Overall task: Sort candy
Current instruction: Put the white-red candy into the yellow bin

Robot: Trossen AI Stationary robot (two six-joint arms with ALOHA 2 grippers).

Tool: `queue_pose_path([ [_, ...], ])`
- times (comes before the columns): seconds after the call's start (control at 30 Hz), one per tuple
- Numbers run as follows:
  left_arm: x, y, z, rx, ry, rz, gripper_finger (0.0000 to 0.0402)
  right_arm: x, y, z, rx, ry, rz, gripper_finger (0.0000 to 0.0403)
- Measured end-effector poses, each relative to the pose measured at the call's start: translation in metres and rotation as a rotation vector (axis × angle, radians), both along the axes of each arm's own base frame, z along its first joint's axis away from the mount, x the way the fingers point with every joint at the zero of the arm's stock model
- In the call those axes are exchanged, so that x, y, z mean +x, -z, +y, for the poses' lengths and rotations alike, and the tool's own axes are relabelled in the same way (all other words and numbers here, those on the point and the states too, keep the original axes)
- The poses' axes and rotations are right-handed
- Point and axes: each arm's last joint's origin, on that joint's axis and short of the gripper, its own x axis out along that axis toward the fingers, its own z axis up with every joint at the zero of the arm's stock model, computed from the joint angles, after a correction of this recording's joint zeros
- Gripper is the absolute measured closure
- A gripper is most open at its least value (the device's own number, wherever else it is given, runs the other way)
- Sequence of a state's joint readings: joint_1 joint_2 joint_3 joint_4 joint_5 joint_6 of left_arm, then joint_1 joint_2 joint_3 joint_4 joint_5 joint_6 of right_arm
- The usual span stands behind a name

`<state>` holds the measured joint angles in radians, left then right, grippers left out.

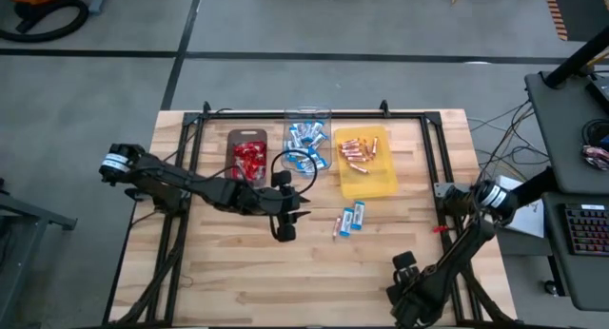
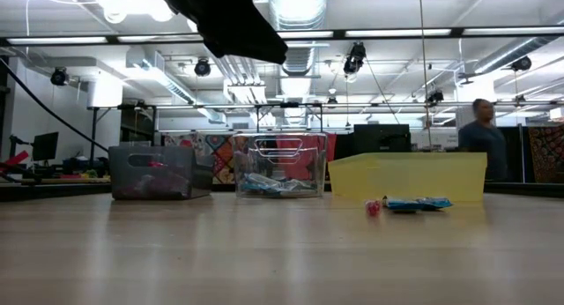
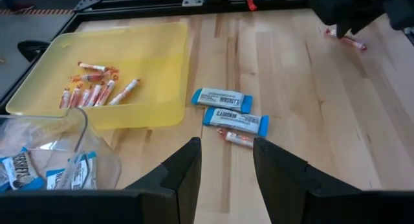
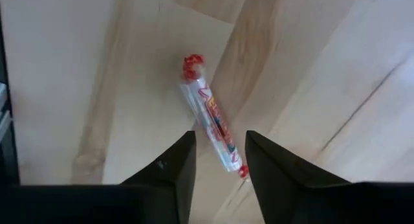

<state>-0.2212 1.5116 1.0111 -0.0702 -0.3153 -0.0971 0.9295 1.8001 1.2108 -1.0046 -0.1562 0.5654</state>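
Two blue-and-white bars (image 3: 223, 100) (image 3: 236, 120) and a pinkish stick (image 3: 236, 138) lie loose on the wooden table in front of the yellow tray. My left gripper (image 3: 226, 146) hovers open just short of them, beside the clear tray (image 3: 39, 146), with nothing between its fingers. Another stick with red twisted ends (image 4: 210, 117) lies flat on the table near the right edge. My right gripper (image 4: 220, 143) points down over it, open, with one finger on either side of one end of the stick, which the fingers do not touch. In the high view this gripper (image 1: 404, 269) hides the stick.
Three trays stand in a row at the far side: a dark one with red packets (image 1: 249, 158), a clear one with blue bars (image 1: 306, 144), and a yellow one (image 1: 381, 182) with several sticks. A black frame (image 1: 433, 158) edges the table. A person (image 2: 483, 133) shows in the room behind.
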Motion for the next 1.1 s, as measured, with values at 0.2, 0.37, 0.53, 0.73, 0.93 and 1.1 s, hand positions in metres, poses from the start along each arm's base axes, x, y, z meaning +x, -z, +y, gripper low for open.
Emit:
queue_pose_path([
  [0.2,-0.002,0.0,-0.007,0.001,0.021,0.005,0.0277,-0.002,0.01,-0.003,0.008,-0.003,-0.005,0.0322],
  [0.37,-0.003,0.0,-0.012,0.001,0.038,0.006,0.0277,-0.002,0.017,-0.006,0.034,-0.003,-0.017,0.035],
  [0.53,-0.005,0.001,-0.018,0.002,0.055,0.015,0.0277,0.004,0.016,-0.012,0.043,0.037,-0.005,0.038],
  [0.73,-0.01,0.005,-0.023,0.007,0.054,0.062,0.0277,0.022,-0.007,-0.028,0.045,0.113,-0.061,0.0395],
  [0.93,-0.019,0.01,-0.028,0.025,0.045,0.118,0.0277,0.045,-0.047,-0.067,0.007,0.217,-0.188,0.0395],
  [1.1,-0.029,0.01,-0.035,0.029,0.074,0.132,0.0277,0.06,-0.086,-0.124,-0.087,0.316,-0.274,0.0395],
])
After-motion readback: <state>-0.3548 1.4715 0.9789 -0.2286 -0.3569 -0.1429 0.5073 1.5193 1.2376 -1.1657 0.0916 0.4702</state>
